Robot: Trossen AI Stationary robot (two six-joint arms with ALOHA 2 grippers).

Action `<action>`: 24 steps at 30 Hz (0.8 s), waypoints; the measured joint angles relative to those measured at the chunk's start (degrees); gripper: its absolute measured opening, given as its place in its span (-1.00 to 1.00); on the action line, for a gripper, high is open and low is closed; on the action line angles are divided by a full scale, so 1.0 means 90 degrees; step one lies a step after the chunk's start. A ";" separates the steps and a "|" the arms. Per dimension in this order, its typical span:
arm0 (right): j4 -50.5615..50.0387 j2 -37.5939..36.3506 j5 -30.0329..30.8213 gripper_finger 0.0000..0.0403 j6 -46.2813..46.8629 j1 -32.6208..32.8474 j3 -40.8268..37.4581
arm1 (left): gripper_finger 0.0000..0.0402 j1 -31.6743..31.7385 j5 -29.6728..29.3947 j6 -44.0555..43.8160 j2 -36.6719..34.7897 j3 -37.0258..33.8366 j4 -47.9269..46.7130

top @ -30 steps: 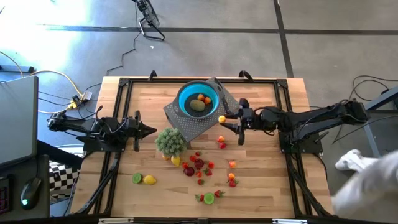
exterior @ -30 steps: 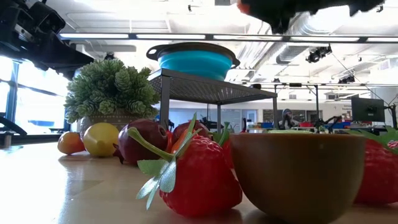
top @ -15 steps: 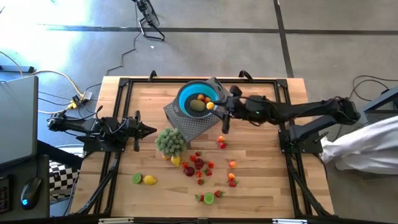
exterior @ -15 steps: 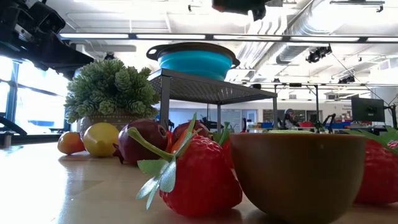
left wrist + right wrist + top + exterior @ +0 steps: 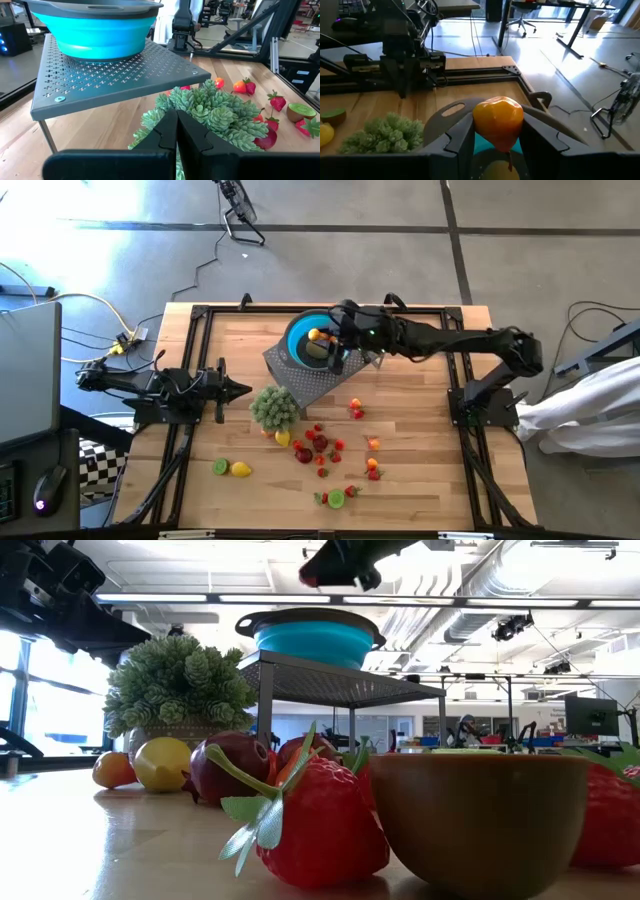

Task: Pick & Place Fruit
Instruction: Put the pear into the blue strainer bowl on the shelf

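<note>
the right gripper point(image 5: 497, 132), jaws clamped on an orange fruit point(image 5: 498, 121), has been swung from the bench to above the blue bowl point(image 5: 312, 340); release is judged next. the left gripper point(image 5: 240, 389) is held with jaws together.

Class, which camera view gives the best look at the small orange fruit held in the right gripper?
The right wrist view: the small orange fruit fills the centre between the right gripper fingers. The high view shows a speck above the blue bowl; the low and left wrist views don't show it clearly.

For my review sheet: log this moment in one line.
right gripper: shut on orange fruit, over bowl | left gripper: shut, idle by plant
</note>
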 joint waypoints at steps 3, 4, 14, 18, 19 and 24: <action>-0.0101 0.0273 -0.0319 -0.34 0.0000 -0.0202 0.0152 | -1.00 0.0000 0.0000 0.0001 0.0001 0.0000 0.0000; -0.0116 0.0355 -0.0406 -0.34 -0.0003 -0.0268 0.0185 | -1.00 0.0002 0.0000 0.0000 0.0000 0.0000 0.0000; -0.0326 0.0874 -0.0993 -0.34 -0.0005 -0.0718 0.0205 | -1.00 0.0001 0.0000 0.0000 0.0001 0.0000 0.0000; -0.0612 0.0884 -0.1052 -0.34 -0.0008 -0.0810 0.0209 | -1.00 0.0000 0.0000 0.0001 0.0002 0.0000 0.0000; -0.0687 0.0884 -0.1047 -0.34 -0.0008 -0.0818 0.0210 | -1.00 0.0002 0.0000 0.0001 0.0002 0.0000 0.0000; -0.0834 0.0884 -0.1049 -0.34 -0.0008 -0.0847 0.0210 | -1.00 0.0001 0.0000 0.0000 0.0002 0.0000 0.0000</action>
